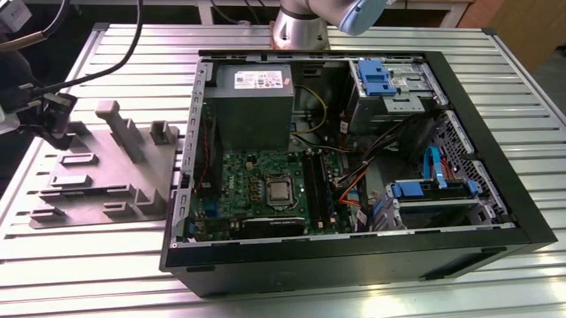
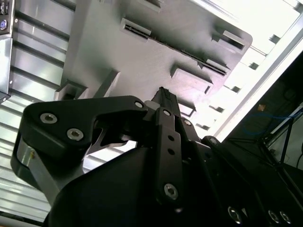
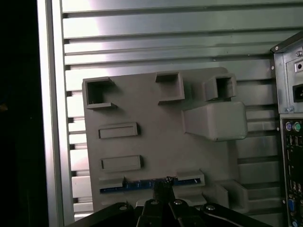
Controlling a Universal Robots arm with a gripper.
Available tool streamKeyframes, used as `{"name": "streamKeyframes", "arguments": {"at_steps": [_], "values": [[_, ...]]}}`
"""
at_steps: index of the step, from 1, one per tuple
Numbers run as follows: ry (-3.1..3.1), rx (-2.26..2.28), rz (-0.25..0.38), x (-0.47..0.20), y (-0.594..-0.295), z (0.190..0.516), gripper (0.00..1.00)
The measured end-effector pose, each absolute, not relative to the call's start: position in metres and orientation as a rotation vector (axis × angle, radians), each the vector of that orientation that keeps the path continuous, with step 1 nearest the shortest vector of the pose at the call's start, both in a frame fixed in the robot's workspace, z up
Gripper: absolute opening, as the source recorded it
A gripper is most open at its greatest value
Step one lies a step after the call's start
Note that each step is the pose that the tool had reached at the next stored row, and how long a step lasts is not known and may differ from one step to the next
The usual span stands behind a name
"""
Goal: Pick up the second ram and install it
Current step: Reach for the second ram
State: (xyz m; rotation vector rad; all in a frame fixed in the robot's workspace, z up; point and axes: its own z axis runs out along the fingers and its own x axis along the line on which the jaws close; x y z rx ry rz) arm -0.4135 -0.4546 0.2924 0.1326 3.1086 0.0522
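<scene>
The jaws are together, with nothing between them. In the exterior view we see the gripper [image 1: 55, 129] at that view's left, above the grey holder plate [image 1: 97, 173]. The plate lies on the slatted metal table [image 1: 132, 53] beside the open computer case [image 1: 354, 262]. In the second wrist view the gripper [image 2: 162, 92] points toward the plate. In the first wrist view the second ram [image 3: 135, 185], a thin blue strip, sits in a slot of the plate, with the gripper [image 3: 163, 186] crossing its middle.

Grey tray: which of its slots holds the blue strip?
The longest slot, at the tray's edge: a blue strip lies along it. The two short slots look plain grey.
</scene>
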Motion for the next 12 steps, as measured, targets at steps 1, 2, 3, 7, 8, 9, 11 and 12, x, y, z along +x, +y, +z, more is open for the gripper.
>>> {"name": "streamKeyframes", "arguments": {"at_steps": [1, 2, 3, 7, 8, 9, 11, 12], "values": [[3.109, 0.133, 0.052, -0.414, -0.455, 0.292, 0.10], [3.109, 0.133, 0.052, -0.415, -0.455, 0.291, 0.10], [3.109, 0.133, 0.052, -0.415, -0.455, 0.290, 0.10], [3.109, 0.133, 0.052, -0.418, -0.455, 0.285, 0.10], [3.109, 0.133, 0.052, -0.419, -0.455, 0.283, 0.10], [3.108, 0.133, 0.052, -0.419, -0.455, 0.282, 0.10], [3.108, 0.134, 0.052, -0.420, -0.455, 0.279, 0.10], [3.108, 0.134, 0.052, -0.421, -0.455, 0.278, 0.10]]}}
